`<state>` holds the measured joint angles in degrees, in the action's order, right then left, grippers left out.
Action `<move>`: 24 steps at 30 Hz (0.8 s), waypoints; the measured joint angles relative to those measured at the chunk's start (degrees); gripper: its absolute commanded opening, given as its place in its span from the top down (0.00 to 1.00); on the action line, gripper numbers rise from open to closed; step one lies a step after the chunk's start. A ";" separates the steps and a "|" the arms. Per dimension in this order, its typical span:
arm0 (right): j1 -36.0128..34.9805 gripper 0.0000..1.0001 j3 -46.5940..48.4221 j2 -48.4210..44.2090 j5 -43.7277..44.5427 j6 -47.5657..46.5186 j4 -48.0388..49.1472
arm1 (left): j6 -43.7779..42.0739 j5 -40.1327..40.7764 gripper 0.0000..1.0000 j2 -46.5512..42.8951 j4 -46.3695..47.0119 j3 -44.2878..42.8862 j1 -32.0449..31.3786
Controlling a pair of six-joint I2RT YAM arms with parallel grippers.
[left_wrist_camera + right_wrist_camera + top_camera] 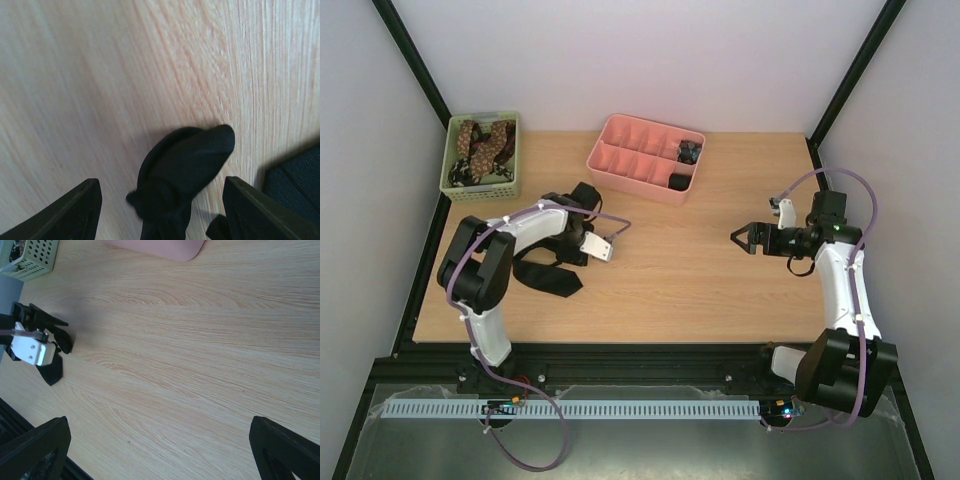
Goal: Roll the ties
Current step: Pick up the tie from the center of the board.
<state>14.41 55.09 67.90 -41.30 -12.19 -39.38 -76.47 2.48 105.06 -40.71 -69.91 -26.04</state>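
A black tie (548,276) lies crumpled on the wooden table at the left. My left gripper (560,256) hangs just above it, jaws open. In the left wrist view one folded end of the tie (192,160) sits between the spread fingers (75,210) without being clamped, and more dark fabric (295,175) lies at the right. My right gripper (740,238) is open and empty over bare table at the right, and it also shows in the right wrist view (159,422). Two small dark rolled ties (688,152) sit in the pink tray (620,160).
A green basket (455,180) at the back left holds brown spotted ties (485,140). The pink divided tray stands at the back centre. The right wrist view shows the left arm's white camera (30,351), the basket (32,260) and the tray's edge (160,247).
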 measured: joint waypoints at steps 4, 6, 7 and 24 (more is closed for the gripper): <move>0.00 0.01 -0.04 -0.83 0.61 -0.02 0.00 | -3.58 2.51 0.73 1.55 1.75 1.46 -2.10; 0.00 0.01 -0.04 -1.40 1.11 -0.02 0.00 | -4.24 3.28 0.88 2.01 1.88 1.60 -2.95; 0.00 0.01 -0.04 -1.66 1.36 -0.04 0.00 | -5.49 3.67 0.93 2.19 1.90 1.60 -3.48; 0.00 0.01 -1.07 -6.64 10.05 4.20 6.75 | 32.06 -15.96 0.98 3.80 -10.03 -47.50 -17.33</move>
<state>14.41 54.02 61.25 -31.24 -7.99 -32.62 -44.40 -13.47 108.86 -50.74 -117.40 -43.38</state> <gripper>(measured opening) 0.986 0.161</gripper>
